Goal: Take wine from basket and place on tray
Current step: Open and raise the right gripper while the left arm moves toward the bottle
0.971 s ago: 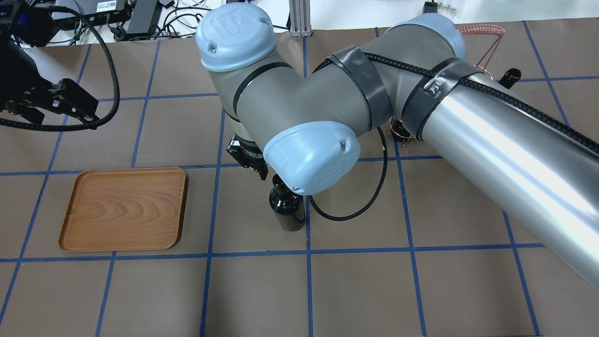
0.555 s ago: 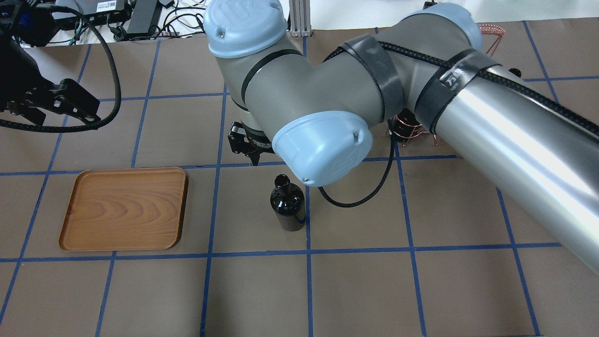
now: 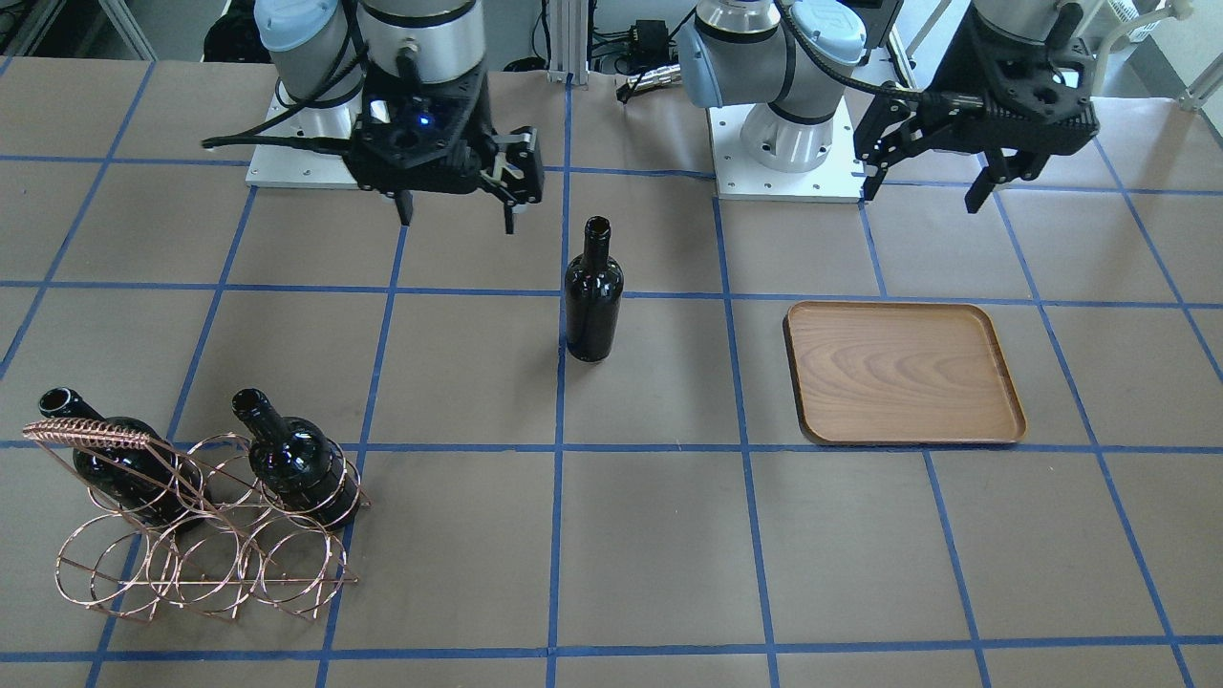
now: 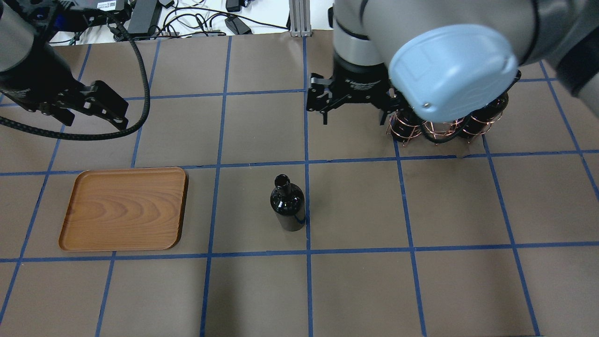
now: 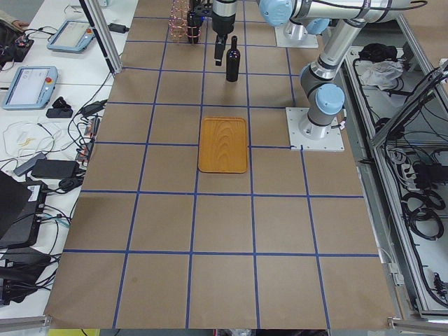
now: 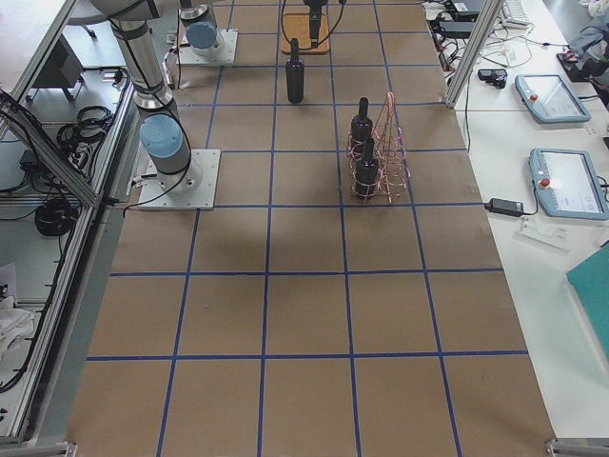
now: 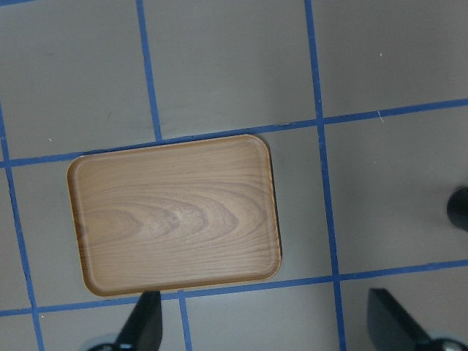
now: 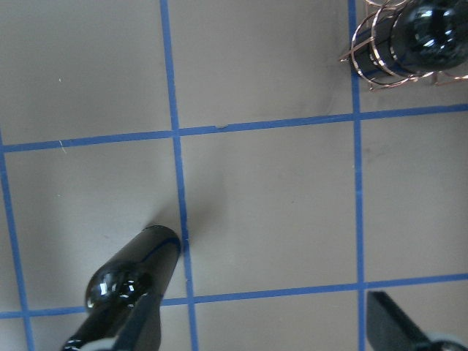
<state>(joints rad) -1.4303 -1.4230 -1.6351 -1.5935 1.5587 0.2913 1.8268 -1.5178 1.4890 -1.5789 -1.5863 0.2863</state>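
Observation:
One wine bottle point(image 3: 592, 296) stands upright alone on the table's middle, also in the overhead view point(image 4: 287, 203) and the right wrist view point(image 8: 131, 281). Two more bottles point(image 3: 291, 459) lie in the copper wire basket point(image 3: 96, 435), which my right arm partly hides in the overhead view point(image 4: 440, 133). The wooden tray point(image 4: 124, 208) lies flat with nothing on it point(image 3: 903, 373), and shows under my left wrist point(image 7: 175, 212). My right gripper point(image 4: 353, 117) is open and empty between bottle and basket point(image 3: 457, 218). My left gripper point(image 4: 91, 119) is open and empty, above and behind the tray point(image 3: 922, 191).
Brown paper with blue tape lines covers the table point(image 4: 355, 281). Cables and boxes lie beyond the far edge point(image 4: 140, 18). In the side views the bottle point(image 5: 232, 59) stands between tray point(image 5: 223, 144) and basket point(image 5: 180, 21).
My right gripper has drawn back from the standing bottle's neck and swung right toward the basket. The bottle stays upright in place. My left gripper has shifted a little right.

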